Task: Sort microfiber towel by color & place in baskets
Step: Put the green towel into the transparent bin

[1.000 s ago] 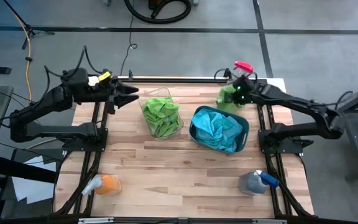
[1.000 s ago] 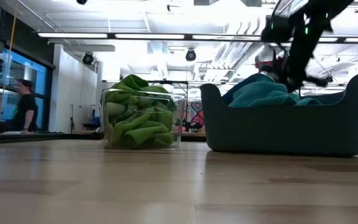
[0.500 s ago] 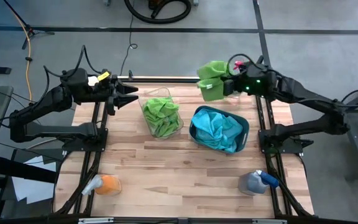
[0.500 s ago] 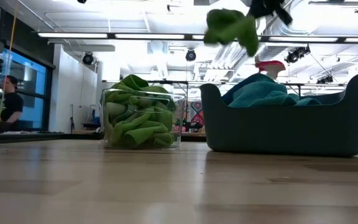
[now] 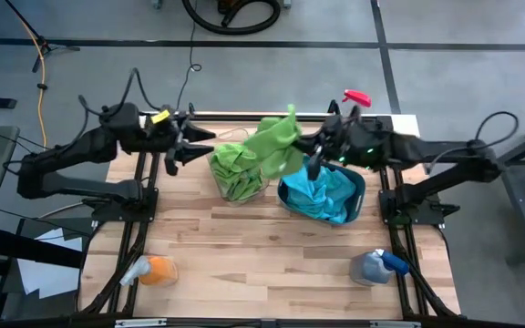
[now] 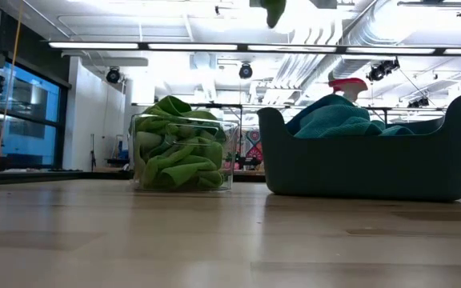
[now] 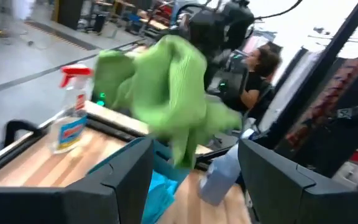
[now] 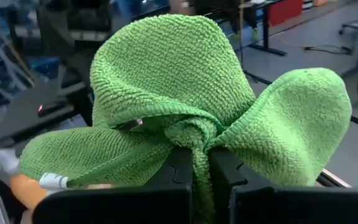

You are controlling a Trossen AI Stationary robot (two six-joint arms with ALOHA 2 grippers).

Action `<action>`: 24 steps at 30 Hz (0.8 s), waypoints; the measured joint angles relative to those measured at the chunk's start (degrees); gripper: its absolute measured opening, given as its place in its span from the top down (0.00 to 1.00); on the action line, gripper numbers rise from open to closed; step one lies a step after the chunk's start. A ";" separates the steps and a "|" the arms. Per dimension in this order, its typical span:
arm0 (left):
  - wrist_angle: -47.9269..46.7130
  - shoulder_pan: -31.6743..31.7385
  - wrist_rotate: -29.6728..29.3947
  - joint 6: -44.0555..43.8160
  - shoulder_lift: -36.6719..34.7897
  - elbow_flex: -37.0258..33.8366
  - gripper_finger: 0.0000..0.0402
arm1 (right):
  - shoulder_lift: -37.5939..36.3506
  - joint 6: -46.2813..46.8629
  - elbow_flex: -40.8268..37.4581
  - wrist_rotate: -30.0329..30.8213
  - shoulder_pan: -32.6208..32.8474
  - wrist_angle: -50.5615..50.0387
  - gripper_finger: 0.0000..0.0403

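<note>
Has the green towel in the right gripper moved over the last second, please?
Yes. The green towel, pinched in the right gripper, has travelled from the table's far right corner leftward, now hanging by the clear basket.

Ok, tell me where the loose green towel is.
High view: the green towel hangs pinched in the right gripper, above the gap between clear basket and teal basket.

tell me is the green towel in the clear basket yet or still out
Out. The green towel hangs from the shut right claw above the clear basket.

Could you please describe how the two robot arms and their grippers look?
Both arms are dark, slender and jointed, with black cables looping over them. The left gripper carries a yellow tag behind its pointed black fingers. The right gripper has flat black fingers and small green lights.
</note>
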 joint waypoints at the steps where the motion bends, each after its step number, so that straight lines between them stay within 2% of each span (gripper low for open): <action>1: 1.69 -0.91 -0.02 0.01 1.06 0.00 0.44 | 1.23 -1.14 0.00 0.02 0.60 1.07 1.00; 4: 5.45 -3.33 0.10 0.33 3.87 0.38 0.44 | 4.53 -3.79 0.00 0.04 1.93 3.59 1.00; 10: 5.49 -6.72 0.10 4.42 8.95 5.63 0.44 | 7.59 -5.07 0.00 -0.42 4.09 4.97 1.00; 16: 2.32 -8.96 0.22 8.86 14.68 10.46 0.44 | 8.89 -9.05 0.00 -1.22 6.18 6.34 1.00; 24: -2.14 -9.71 0.25 13.42 21.28 12.96 0.44 | 9.12 -12.10 0.00 -2.03 8.57 5.68 1.00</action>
